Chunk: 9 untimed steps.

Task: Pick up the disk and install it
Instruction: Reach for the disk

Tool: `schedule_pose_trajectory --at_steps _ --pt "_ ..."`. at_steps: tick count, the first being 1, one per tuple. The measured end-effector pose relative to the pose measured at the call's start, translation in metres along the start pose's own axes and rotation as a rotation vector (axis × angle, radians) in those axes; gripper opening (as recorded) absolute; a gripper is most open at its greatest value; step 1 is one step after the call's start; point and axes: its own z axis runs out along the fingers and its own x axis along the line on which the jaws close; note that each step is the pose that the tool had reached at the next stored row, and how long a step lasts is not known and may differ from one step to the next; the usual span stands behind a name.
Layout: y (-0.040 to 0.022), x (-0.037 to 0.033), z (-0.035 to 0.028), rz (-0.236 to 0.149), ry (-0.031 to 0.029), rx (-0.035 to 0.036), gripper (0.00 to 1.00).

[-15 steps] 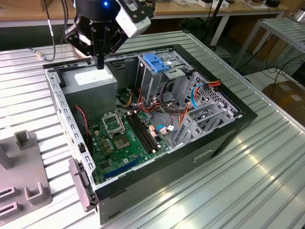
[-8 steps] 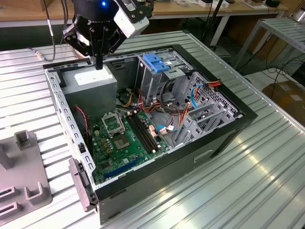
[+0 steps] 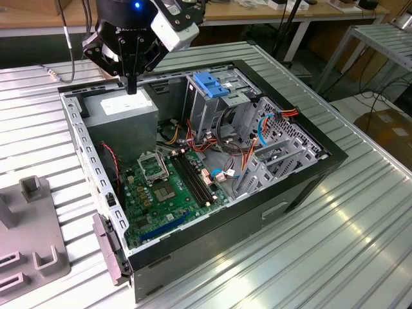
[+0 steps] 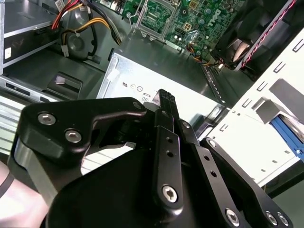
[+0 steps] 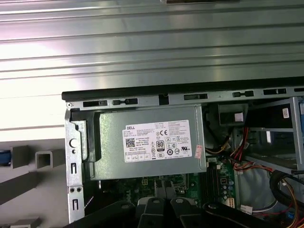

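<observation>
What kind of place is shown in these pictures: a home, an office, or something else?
Most likely a robotics lab or workshop: an opened desktop computer lies on a ribbed metal table, the arm's end effector hangs above it, and workbenches with cables stand behind.

- The exterior view stands off the arm, high and well back, looking obliquely down across the slatted table into the open computer case.
- The first wrist view faces straight down, fairly near, onto the power supply and the case rim.
- The second wrist view looks slantwise along the gripper, very close.
- All three views share the power supply and the motherboard.
</observation>
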Motion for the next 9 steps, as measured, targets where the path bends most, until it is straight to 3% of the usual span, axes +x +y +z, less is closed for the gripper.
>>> schedule_pose_trajectory --at_steps 9 --pt "-0.0003 0.0035 -0.0001 0.0 0.0 0.0 0.1"
